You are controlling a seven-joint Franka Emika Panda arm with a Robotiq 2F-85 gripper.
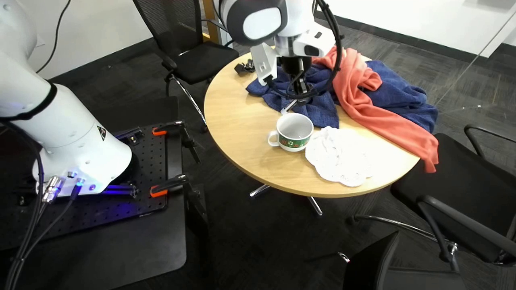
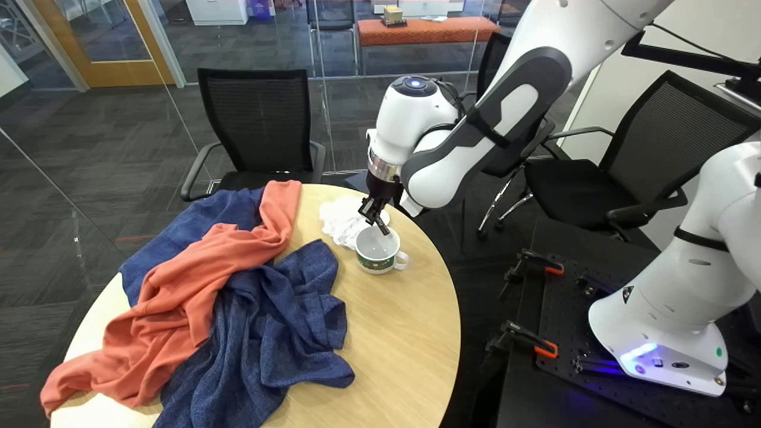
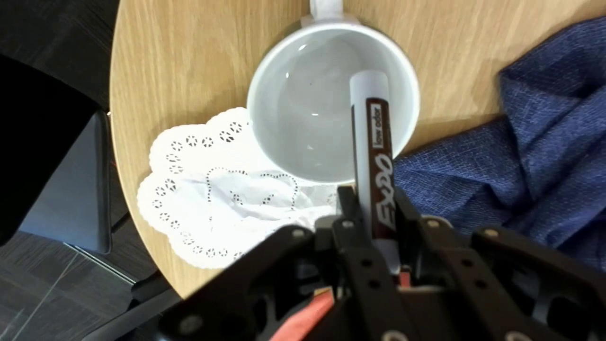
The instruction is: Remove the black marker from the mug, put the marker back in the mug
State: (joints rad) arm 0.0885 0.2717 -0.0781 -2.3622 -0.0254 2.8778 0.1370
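The mug (image 1: 295, 143) is whitish with a green patterned band and stands upright on the round table. It also shows in an exterior view (image 2: 373, 261) and, from above, in the wrist view (image 3: 303, 113); its inside looks empty. My gripper (image 3: 371, 201) is shut on the black marker (image 3: 374, 142), a pale stick with a dark Expo label. The marker slants, and its free end overlaps the mug's opening in the wrist view. In an exterior view the marker (image 1: 289, 106) shows near the mug's far rim. I cannot tell whether its end is below the rim.
A white lacy doily (image 1: 342, 161) lies against or close beside the mug. A crumpled blue cloth (image 2: 285, 333) and an orange cloth (image 2: 196, 297) cover much of the table. A small dark lump (image 1: 244, 67) lies near the table's edge. Chairs stand around.
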